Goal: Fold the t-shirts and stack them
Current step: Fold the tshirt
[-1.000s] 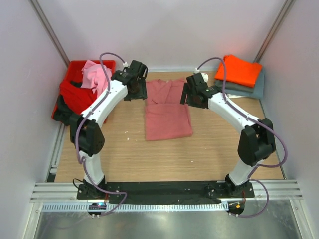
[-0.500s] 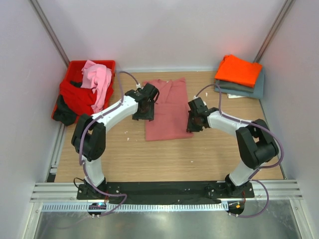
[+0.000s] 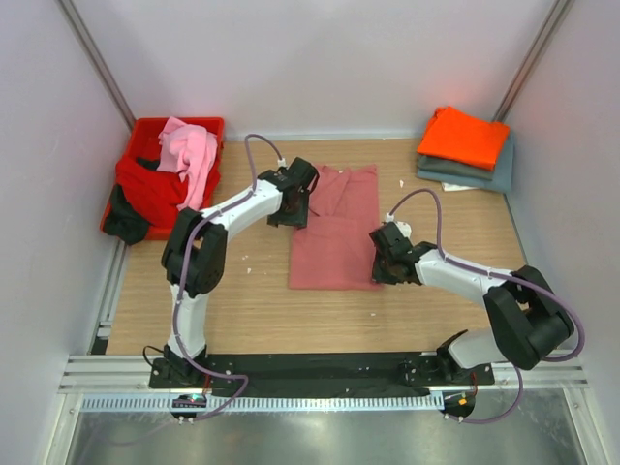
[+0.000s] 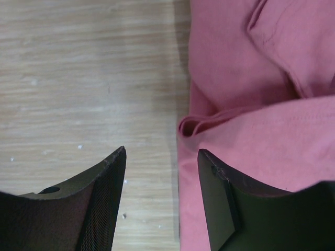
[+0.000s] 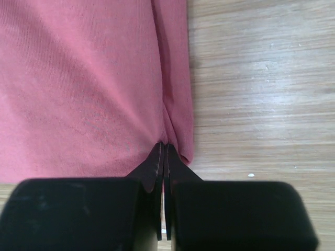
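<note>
A dusty salmon-pink t-shirt [image 3: 334, 232] lies partly folded in the middle of the wooden table. My left gripper [image 3: 294, 208] is open at its left edge; in the left wrist view the gripper [image 4: 162, 157] has one finger over bare wood and the other over the pink cloth [image 4: 251, 78]. My right gripper [image 3: 380, 260] is at the shirt's lower right edge. In the right wrist view it [image 5: 164, 147] is shut, and the cloth [image 5: 89, 78] puckers at its tips. An orange t-shirt [image 3: 463, 136] lies folded on a grey-blue one [image 3: 484, 172] at the back right.
A red plastic crate [image 3: 145, 126] stands at the back left. It holds a light pink shirt [image 3: 189, 150], a red one [image 3: 145, 189] and a dark one [image 3: 124, 218] spilling over its side. Grey walls close in on both sides.
Both arms came down from the shirt's far part to its side edges. The right gripper closed on the right edge. The shirt now lies slightly nearer and further right.
</note>
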